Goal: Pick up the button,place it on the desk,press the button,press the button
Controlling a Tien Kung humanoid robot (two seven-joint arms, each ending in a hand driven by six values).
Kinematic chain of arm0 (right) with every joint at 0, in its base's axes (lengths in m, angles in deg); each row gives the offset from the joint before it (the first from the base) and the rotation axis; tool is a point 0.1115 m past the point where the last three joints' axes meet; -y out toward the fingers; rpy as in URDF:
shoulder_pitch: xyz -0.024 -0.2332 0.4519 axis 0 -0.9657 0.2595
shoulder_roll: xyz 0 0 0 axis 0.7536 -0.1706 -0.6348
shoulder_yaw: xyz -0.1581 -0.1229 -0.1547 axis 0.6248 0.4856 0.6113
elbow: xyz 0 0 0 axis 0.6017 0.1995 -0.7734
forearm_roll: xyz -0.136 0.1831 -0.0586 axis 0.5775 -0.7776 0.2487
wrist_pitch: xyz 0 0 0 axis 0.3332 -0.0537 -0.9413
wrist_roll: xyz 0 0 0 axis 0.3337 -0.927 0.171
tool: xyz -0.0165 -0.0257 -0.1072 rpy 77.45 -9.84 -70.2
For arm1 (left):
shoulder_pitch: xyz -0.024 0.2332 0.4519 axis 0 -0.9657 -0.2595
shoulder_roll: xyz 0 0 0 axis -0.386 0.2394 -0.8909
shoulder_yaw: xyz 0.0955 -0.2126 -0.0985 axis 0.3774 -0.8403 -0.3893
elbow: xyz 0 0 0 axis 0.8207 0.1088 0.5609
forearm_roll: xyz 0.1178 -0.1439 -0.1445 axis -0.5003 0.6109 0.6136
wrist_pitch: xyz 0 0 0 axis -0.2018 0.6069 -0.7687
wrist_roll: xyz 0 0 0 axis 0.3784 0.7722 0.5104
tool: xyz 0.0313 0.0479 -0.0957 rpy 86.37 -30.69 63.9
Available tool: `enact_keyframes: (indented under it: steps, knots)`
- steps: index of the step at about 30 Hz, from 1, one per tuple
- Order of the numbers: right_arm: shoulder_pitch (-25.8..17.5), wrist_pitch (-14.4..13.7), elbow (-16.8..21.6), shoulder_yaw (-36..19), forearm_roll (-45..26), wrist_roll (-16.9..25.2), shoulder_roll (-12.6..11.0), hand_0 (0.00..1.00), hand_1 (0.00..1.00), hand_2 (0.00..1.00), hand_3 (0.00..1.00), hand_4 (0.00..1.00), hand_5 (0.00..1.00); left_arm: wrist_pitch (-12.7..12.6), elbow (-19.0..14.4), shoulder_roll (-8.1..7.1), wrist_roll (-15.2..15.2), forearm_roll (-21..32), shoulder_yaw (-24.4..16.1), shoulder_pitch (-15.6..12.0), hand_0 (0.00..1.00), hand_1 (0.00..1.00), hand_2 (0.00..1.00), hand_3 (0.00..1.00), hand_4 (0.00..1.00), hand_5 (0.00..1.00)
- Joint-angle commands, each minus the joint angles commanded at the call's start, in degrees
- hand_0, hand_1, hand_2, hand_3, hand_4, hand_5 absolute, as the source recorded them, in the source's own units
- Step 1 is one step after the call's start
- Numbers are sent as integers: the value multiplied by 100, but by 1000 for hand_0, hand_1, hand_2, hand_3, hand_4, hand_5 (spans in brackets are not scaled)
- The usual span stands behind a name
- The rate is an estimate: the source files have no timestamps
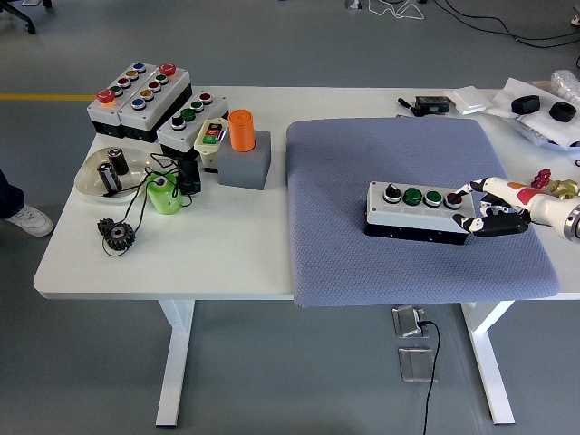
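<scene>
A button box (420, 210) is lying on the mat (417, 263) covering the table's (181, 263) right half, with the right hand (494, 207) touching its right end. Left of the mat, more button boxes (149, 98) are sitting behind a bowl (113, 172), a cylinder block (243, 154) and gears (116, 234).

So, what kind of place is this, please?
Probably a robotics lab or test workshop: a white table on a grey floor, several button boxes gathered at its far left, loose cables at the top, and the right hand at a button box.
</scene>
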Motion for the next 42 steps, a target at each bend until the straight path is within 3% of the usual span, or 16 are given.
enact_keyframes:
  steps: [10, 34, 42]
  knots:
    - [-21, -17, -186, -105, -55, 4, 83, 202, 2, 115, 761, 607, 467, -1, -14, -13, 12, -62, -86, 9, 718, 783, 815, 675, 433, 968]
    - [170, 24, -492, 313, 38, -70, 338, 203, 2, 116, 761, 611, 472, -6, -16, -17, 13, -126, -183, 61, 718, 783, 814, 675, 430, 963]
    - [85, -5, -197, -244, 164, -52, 232, 203, 2, 116, 761, 612, 475, -4, -24, -23, 11, -140, -204, 75, 718, 783, 814, 674, 430, 965]
